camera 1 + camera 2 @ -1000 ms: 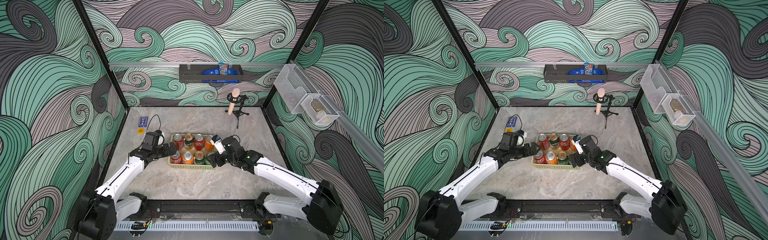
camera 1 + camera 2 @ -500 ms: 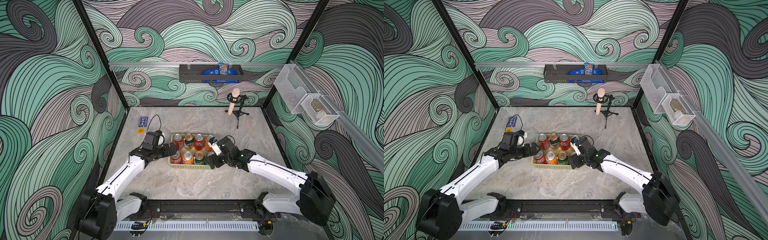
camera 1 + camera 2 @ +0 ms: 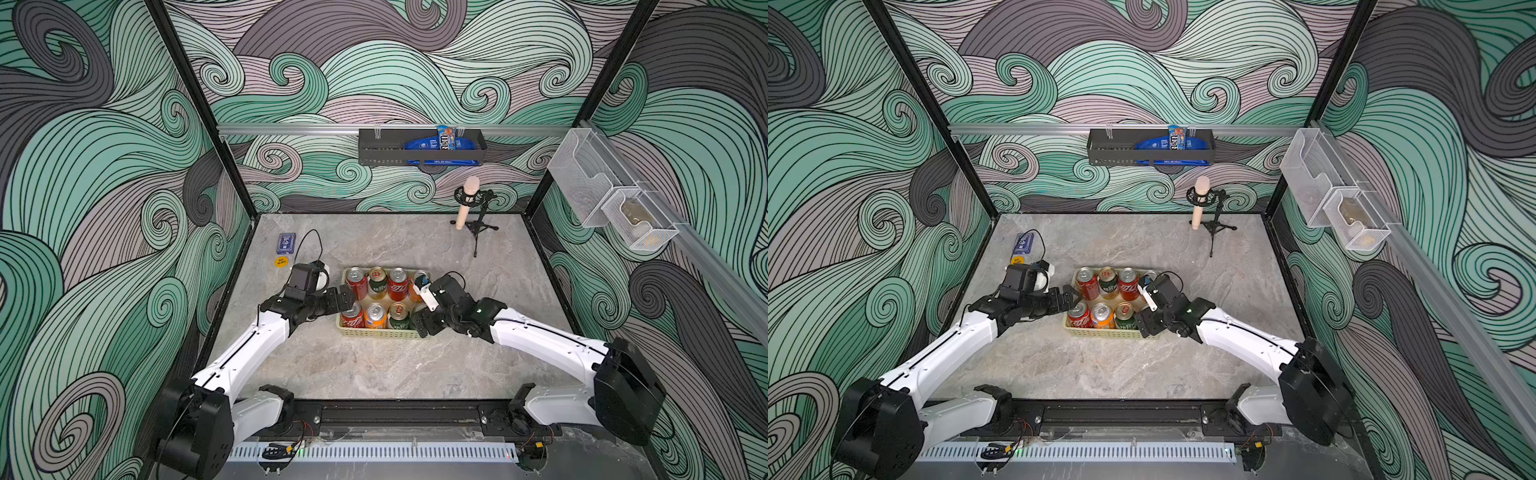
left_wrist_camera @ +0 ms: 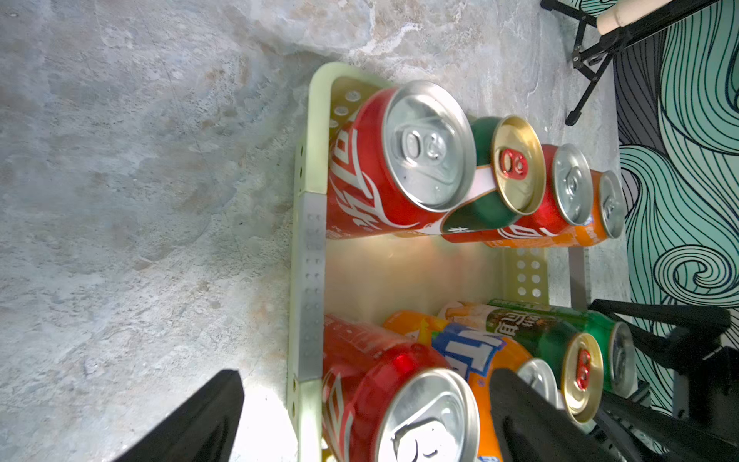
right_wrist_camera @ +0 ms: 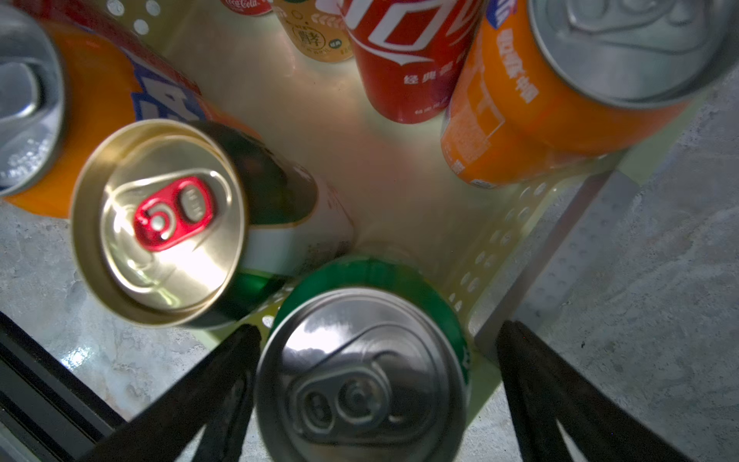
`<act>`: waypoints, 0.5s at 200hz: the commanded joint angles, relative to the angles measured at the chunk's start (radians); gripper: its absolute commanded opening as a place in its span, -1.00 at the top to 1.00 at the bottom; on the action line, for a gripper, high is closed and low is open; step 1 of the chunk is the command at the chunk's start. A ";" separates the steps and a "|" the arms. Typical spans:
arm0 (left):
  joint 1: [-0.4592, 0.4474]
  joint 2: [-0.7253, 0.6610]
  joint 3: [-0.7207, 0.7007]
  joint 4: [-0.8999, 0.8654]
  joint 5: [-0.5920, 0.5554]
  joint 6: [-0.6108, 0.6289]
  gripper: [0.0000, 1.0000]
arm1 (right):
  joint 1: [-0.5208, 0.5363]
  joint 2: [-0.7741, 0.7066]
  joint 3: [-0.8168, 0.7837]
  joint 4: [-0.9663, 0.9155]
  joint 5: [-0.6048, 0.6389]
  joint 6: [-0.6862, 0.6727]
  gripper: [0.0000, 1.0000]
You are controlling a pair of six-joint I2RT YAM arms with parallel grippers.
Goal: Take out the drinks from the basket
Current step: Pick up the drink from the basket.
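The pale yellow-green basket (image 3: 374,333) sits mid-table holding several upright drinks: red (image 3: 356,280), dark green-gold (image 3: 377,279), red (image 3: 398,280) and orange (image 3: 375,315) among them. My left gripper (image 3: 348,302) is at the basket's left end, open. In the left wrist view its fingers (image 4: 520,408) straddle the front-left red can (image 4: 400,400), one outside the basket wall (image 4: 308,224). My right gripper (image 3: 419,321) hangs over the front right corner, open around the bright green can (image 5: 360,392), with a gap on the wall side. That can is mostly hidden in both top views.
A microphone on a small tripod (image 3: 471,208) stands at the back right. A blue box (image 3: 286,243) and a yellow disc (image 3: 281,262) lie at the back left. A black rack (image 3: 419,145) hangs on the back wall, and wire mesh bins (image 3: 611,203) on the right wall.
My right gripper has lowered over the basket's front right corner, and its jaws have narrowed around the bright green can. The left arm has not moved.
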 commanded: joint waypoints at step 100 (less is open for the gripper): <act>-0.006 -0.038 0.016 0.005 0.023 0.010 -0.97 | 0.043 0.018 -0.014 0.033 0.023 0.040 -0.40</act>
